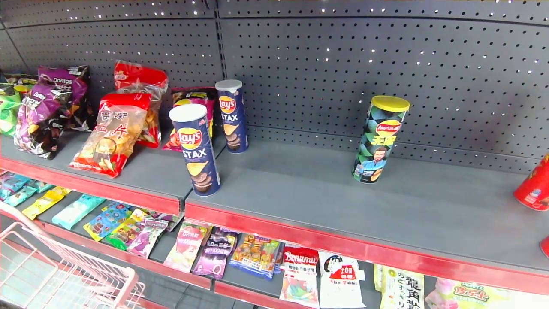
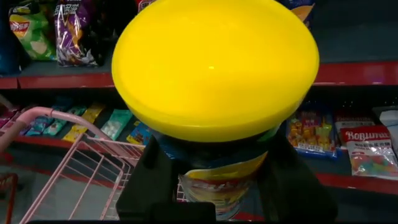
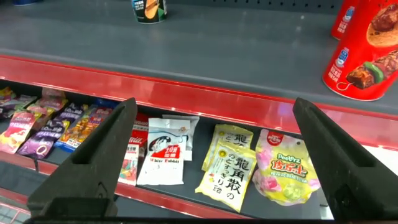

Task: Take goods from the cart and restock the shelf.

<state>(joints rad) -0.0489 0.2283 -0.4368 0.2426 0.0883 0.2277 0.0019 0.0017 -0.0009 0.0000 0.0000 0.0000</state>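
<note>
Holding a yellow-lidded can (image 2: 214, 68), the left claw (image 2: 214, 177) clamps its body from both sides; the lid faces the wrist camera and the long axis runs down between the fingers. The shelf (image 1: 326, 201) lies beyond the can, across the top of the left wrist frame. The pink cart (image 1: 64, 274) sits at lower left of the head frame. The right claw (image 3: 214, 109) is spread wide, holding nothing. A similar green can (image 1: 379, 139) stands right of centre on the shelf, with snack bags (image 1: 111, 137) at upper left. The loaded left arm is likely to do the placing.
</note>
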